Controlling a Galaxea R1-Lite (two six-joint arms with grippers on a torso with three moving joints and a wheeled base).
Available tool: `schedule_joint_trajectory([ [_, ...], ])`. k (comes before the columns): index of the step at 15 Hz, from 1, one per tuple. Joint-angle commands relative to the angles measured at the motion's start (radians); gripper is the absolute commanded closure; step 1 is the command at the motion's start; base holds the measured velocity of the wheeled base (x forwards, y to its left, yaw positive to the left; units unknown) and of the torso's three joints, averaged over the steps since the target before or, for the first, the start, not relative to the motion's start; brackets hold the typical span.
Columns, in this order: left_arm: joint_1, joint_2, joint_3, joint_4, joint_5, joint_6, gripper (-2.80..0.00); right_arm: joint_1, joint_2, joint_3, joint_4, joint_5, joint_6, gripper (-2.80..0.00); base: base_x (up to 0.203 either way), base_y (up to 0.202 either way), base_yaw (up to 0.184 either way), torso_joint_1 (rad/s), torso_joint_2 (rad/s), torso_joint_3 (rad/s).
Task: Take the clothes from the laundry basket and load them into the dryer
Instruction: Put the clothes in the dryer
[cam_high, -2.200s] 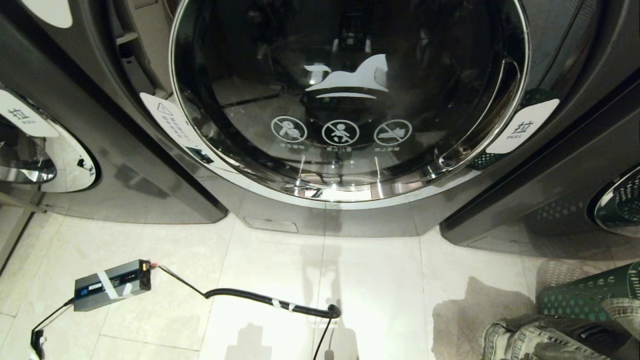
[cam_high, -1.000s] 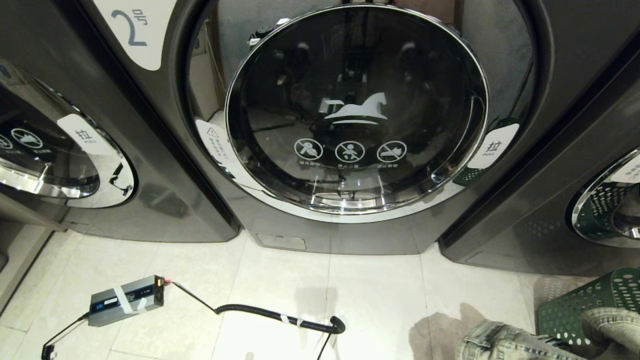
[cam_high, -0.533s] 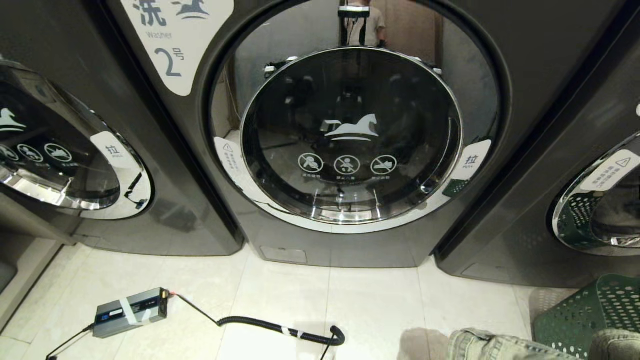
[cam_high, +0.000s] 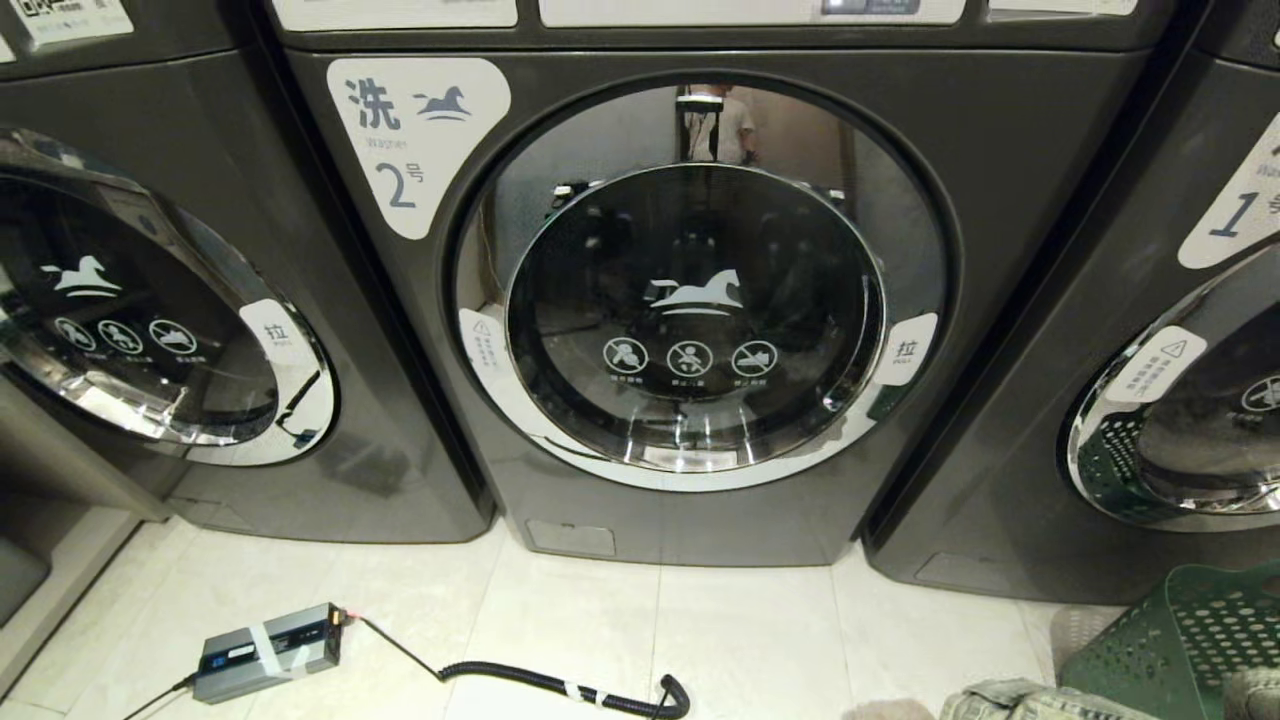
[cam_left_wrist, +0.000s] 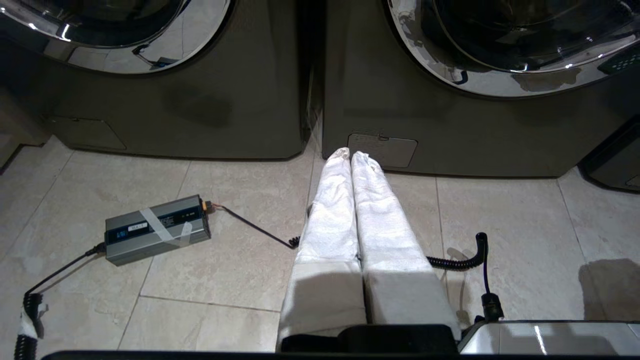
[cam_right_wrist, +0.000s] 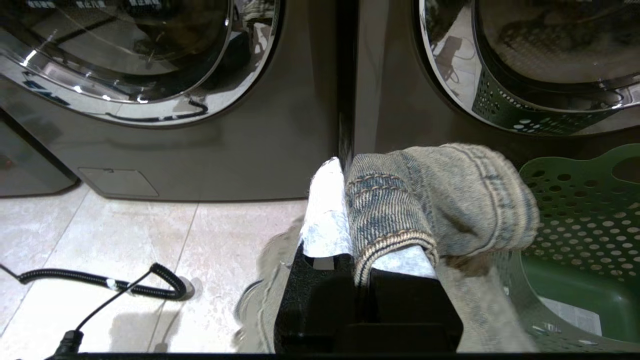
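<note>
Straight ahead stands the middle front-loader, marked 2 and labelled a washer, with its round glass door shut. The green perforated laundry basket sits on the floor at the lower right. My right gripper is shut on a faded denim garment, which drapes over one finger and hangs beside the basket. The head view catches only the garment's edge. My left gripper hangs low over the tiles, shut and empty, its white-wrapped fingers pressed together.
A grey power brick with a coiled black cable lies on the tiled floor in front of the machine. Similar machines stand to the left and right, doors shut. A person is reflected in the door ring.
The head camera has risen, so the whole scene slid down and the machine's label and top panel came into view. The basket and denim now sit at the bottom edge.
</note>
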Motion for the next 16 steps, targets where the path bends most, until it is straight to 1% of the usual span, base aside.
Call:
schedule_joint_trajectory([
  [1, 0.0, 0.0, 0.0, 0.0, 0.0, 0.0, 0.0, 0.0, 0.002, 0.007, -0.001, 0.0, 0.0, 0.0, 0.0, 0.0, 0.0, 0.0, 0.0, 0.09],
  [14, 0.0, 0.0, 0.0, 0.0, 0.0, 0.0, 0.0, 0.0, 0.002, 0.006, -0.001, 0.0, 0.0, 0.0, 0.0, 0.0, 0.0, 0.0, 0.0, 0.007],
  [16, 0.0, 0.0, 0.0, 0.0, 0.0, 0.0, 0.0, 0.0, 0.002, 0.007, -0.001, 0.0, 0.0, 0.0, 0.0, 0.0, 0.0, 0.014, -0.15, -0.122],
])
